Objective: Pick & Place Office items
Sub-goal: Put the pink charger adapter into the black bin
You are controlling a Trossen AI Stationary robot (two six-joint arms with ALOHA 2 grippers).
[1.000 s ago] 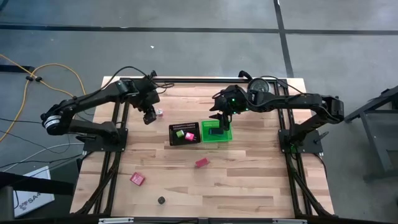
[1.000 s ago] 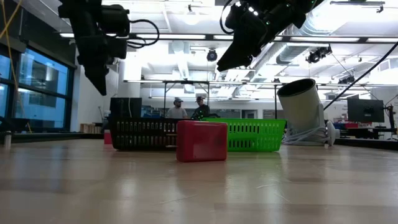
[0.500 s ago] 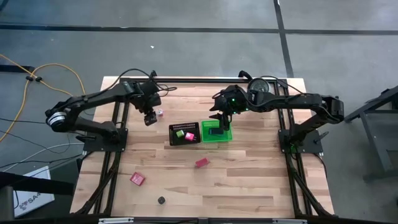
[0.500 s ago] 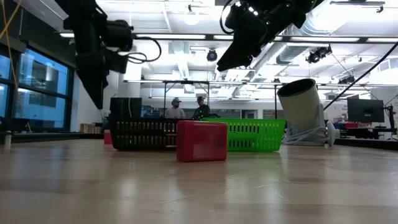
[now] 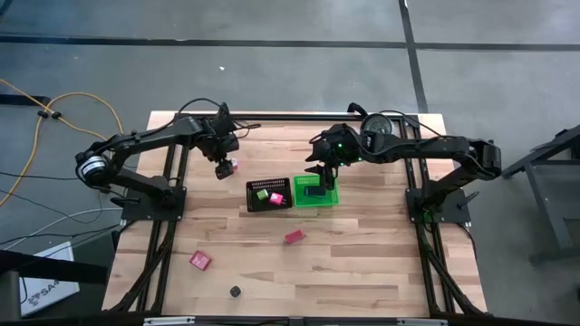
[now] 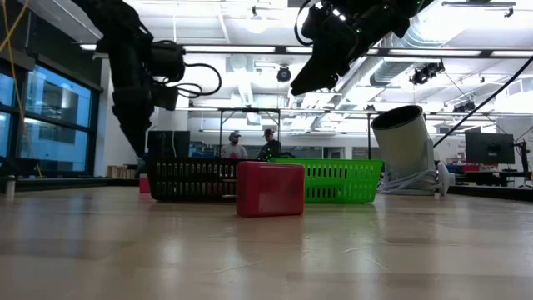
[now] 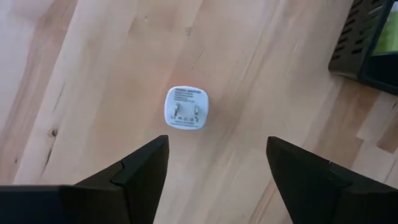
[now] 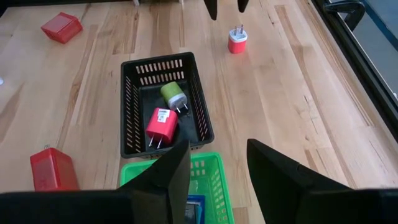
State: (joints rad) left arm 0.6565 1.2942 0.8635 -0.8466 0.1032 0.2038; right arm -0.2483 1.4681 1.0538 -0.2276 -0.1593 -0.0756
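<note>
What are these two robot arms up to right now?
They're sorting small plug chargers into baskets. The left tool hangs open right above a pink-and-white charger standing on the table, not touching it. The right tool waits over the green basket. The black basket already holds two chargers; red blocks lie loose.

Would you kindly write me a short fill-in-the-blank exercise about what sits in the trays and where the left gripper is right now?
1. The black mesh tray holds ____ plug adapters.
2. The left gripper hangs with jaws ____ above a small plug adapter standing prongs up.
3. The green bin sits directly beside the black tray, under the ____ gripper.

Missing words: two; open; right
</note>
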